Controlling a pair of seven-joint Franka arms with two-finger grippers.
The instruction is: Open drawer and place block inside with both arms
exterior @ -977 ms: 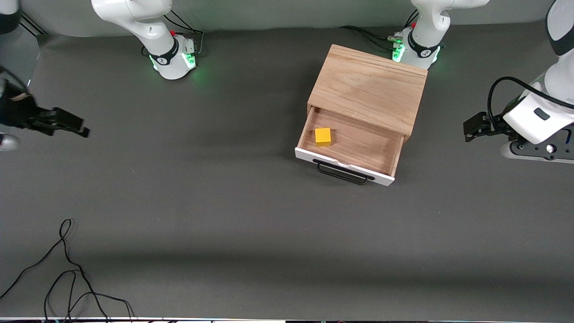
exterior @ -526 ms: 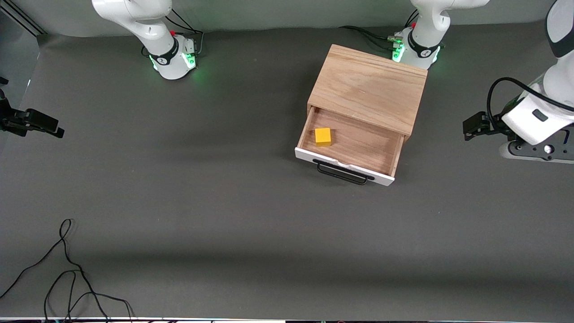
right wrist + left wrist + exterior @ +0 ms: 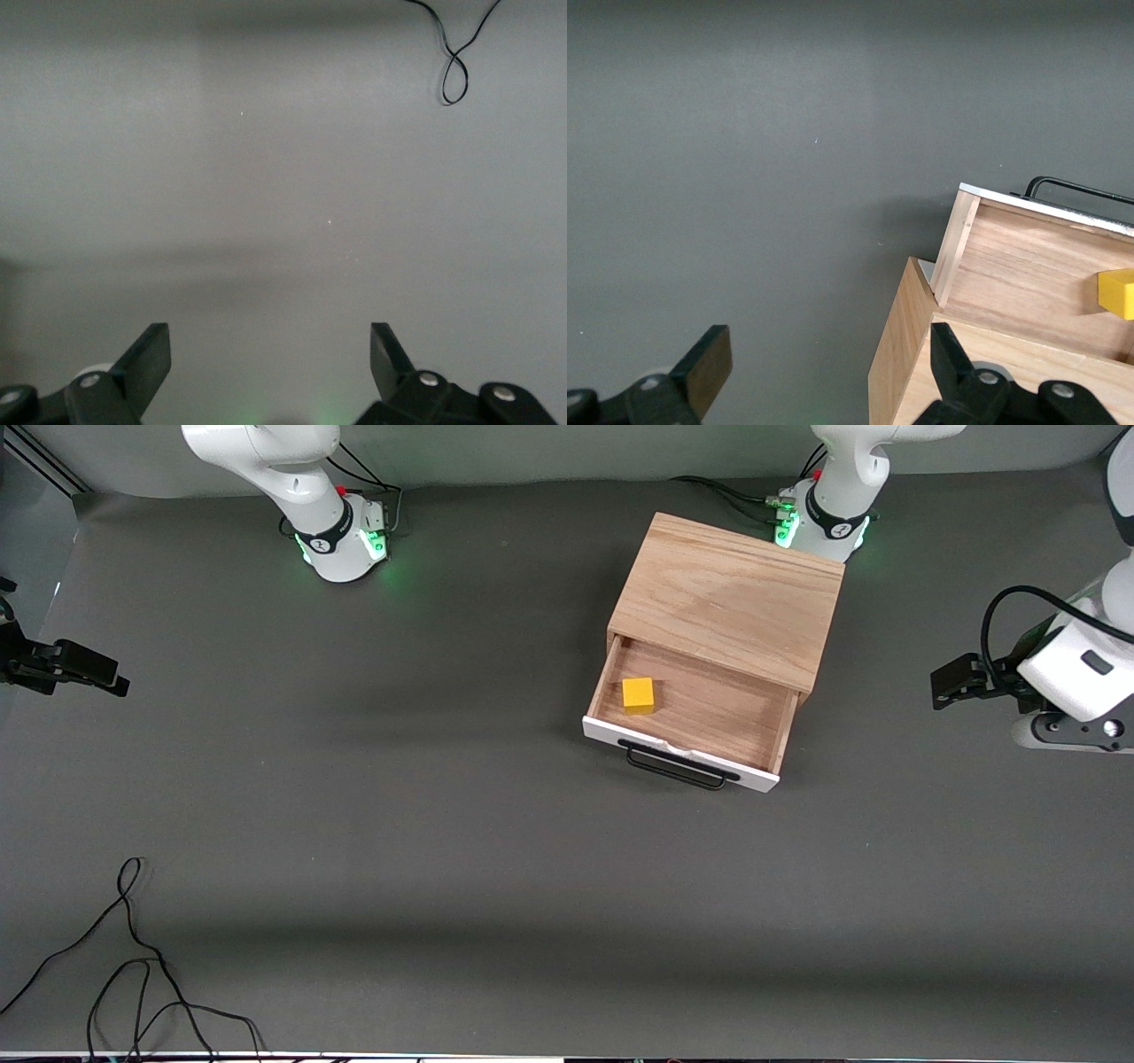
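The small yellow cube block (image 3: 638, 694) lies in the pulled-out wooden drawer (image 3: 687, 717) (task looks done), so the left gripper (image 3: 828, 372) and right gripper (image 3: 270, 367) hang wide open, empty, at the table's ends

The drawer (image 3: 689, 717) stands pulled out of its light oak box (image 3: 728, 599), white front and black bar handle (image 3: 680, 767) facing the front camera, at the left arm's end of the worktop. The block (image 3: 638, 694), a small yellow cube, sits inside on the wood floor, in the corner toward the right arm's end.
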